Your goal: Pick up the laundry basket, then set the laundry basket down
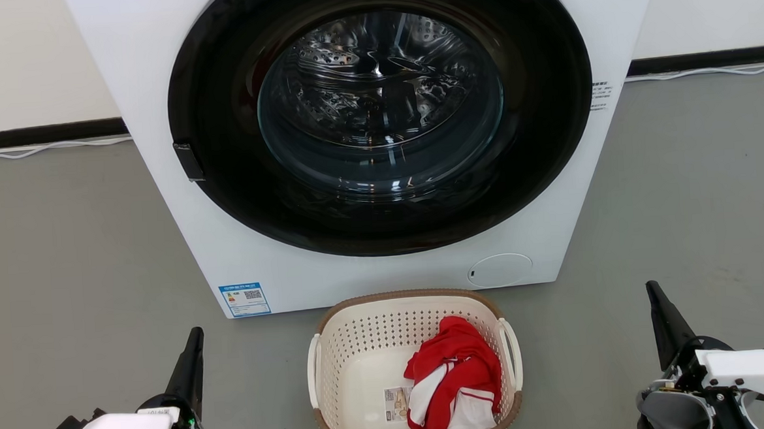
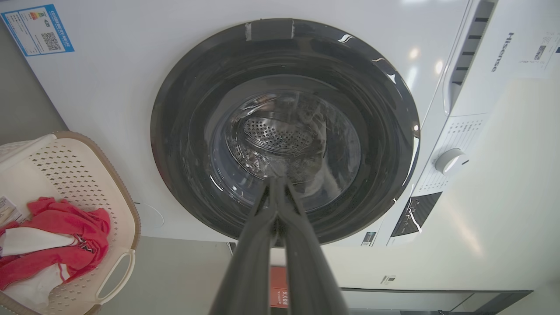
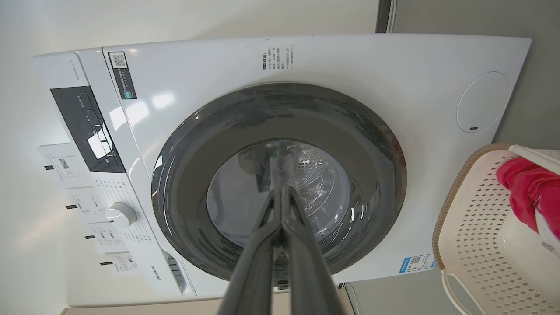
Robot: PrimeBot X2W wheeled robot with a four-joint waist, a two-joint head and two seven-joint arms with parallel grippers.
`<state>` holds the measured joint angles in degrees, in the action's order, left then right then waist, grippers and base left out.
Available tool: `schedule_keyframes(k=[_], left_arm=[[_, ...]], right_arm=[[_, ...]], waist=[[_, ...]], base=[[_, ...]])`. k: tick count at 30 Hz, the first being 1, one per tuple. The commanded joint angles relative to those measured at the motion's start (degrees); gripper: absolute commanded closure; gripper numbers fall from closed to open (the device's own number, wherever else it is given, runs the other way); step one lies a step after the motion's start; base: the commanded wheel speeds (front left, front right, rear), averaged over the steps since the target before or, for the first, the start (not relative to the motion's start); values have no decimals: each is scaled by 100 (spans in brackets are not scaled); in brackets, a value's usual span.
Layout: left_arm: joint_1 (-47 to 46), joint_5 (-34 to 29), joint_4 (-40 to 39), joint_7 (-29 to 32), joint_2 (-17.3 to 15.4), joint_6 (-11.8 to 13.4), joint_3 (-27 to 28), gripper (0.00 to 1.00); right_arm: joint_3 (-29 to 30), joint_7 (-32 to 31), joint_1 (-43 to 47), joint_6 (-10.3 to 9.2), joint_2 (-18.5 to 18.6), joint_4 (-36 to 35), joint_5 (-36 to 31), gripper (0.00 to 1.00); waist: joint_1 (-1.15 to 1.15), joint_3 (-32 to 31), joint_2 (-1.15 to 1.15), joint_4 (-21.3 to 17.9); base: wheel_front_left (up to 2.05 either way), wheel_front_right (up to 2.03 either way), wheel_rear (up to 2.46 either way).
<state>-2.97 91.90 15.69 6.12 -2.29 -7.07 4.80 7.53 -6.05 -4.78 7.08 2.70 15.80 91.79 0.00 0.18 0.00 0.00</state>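
Note:
The laundry basket [image 1: 363, 346], cream-white and perforated with a brown rim and white loop handles, stands on the grey floor in front of the washing machine. A red and white garment [image 1: 456, 380] lies inside it beside a small label [image 1: 397, 403]. My left gripper [image 1: 195, 335] is low at the left, well apart from the basket, its fingers pressed together and empty. My right gripper [image 1: 653, 290] is low at the right, also apart from it, shut and empty. The basket [image 2: 78, 175] sits at the left edge of the left wrist view, and the basket [image 3: 477, 218] at the right edge of the right wrist view.
A big white washing machine [image 1: 562, 166] with a dark round door [image 1: 380, 110] stands just behind the basket. Grey floor [image 1: 64, 270] spreads out on both sides. A white cable [image 1: 45, 148] runs along the dark skirting at the wall.

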Motion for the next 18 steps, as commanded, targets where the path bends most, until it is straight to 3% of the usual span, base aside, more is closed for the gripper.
schedule_keyframes(k=[1,18], left_arm=[[-321,29,-166,35,-59,-42,170,100],[-321,29,-166,35,-59,-42,170,100]], right_arm=[[-103,-42,-140,41,18,-178,40,100],[-103,-42,-140,41,18,-178,40,100]], waist=[[0,0,0,0],[0,0,0,0]], base=[[0,0,0],[0,0,0]])
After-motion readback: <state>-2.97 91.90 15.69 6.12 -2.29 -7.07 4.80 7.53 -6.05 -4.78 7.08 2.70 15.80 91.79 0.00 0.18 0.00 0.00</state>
